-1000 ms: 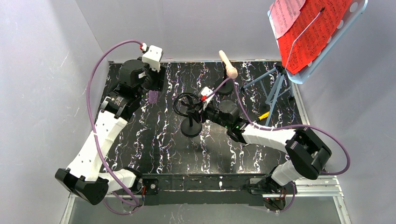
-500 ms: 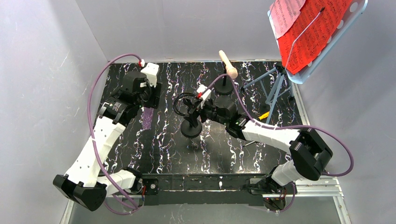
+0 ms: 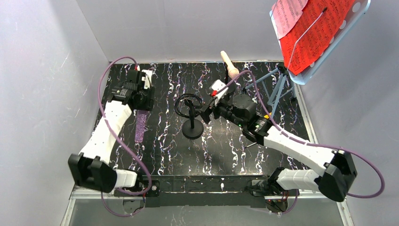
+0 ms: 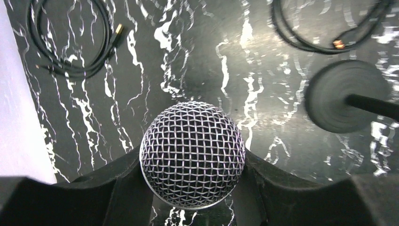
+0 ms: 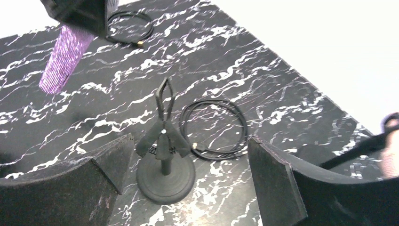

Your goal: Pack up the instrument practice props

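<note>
The left tool (image 3: 142,104) is clamped on the purple microphone (image 3: 140,129) at its silver grille (image 4: 193,155) end, holding it over the left of the tabletop (image 3: 160,155). The right tool (image 5: 188,141) stands wide and empty near a short black post (image 5: 164,165) beside a coiled cable (image 5: 214,127). The cream microphone (image 3: 230,67) sits at the back.

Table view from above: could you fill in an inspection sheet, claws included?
Surface: black table with white marbling.
Job's things: purple glitter microphone; cream microphone at the back; bare mic post mid-table; red pages and pink page on the music stand.
Clutter: yellow-handled screwdriver near the stand's legs.
Grippers: left gripper shut on the purple glitter microphone; right gripper open, empty, beside the mic post.
Cables: black coil by the mic post; second coil near the left wall.
Surroundings: pale walls.
</note>
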### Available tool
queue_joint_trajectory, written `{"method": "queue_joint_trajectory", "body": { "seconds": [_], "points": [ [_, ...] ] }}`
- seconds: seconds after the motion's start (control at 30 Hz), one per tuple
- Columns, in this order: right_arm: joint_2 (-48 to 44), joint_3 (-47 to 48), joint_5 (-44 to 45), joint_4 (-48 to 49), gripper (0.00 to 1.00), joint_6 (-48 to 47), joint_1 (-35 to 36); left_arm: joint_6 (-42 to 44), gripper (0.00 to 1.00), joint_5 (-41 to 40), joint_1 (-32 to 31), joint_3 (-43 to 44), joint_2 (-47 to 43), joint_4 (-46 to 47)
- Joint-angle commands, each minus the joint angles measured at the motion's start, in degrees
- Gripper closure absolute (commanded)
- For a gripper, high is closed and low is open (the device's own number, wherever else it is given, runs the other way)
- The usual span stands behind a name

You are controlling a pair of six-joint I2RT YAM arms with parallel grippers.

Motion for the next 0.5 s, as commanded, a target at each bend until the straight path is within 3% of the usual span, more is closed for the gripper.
{"method": "queue_joint_trajectory", "body": {
  "seconds": [0.0,0.2,0.47],
  "points": [
    [-3.5,-1.1,4.7,-1.3,0.01,-2.6,0.1,2.5,1.00,-0.8,3.4,2.9,9.0,-2.3],
    [-4.7,-1.8,5.5,-2.6,0.01,-4.6,0.1,4.5,0.99,-2.2,7.0,10.9,23.3,-1.4],
    [-5.1,-1.0,7.6,-4.8,0.01,-6.5,0.1,4.8,0.85,0.9,11.0,22.5,37.9,-0.3]
  ]
}}
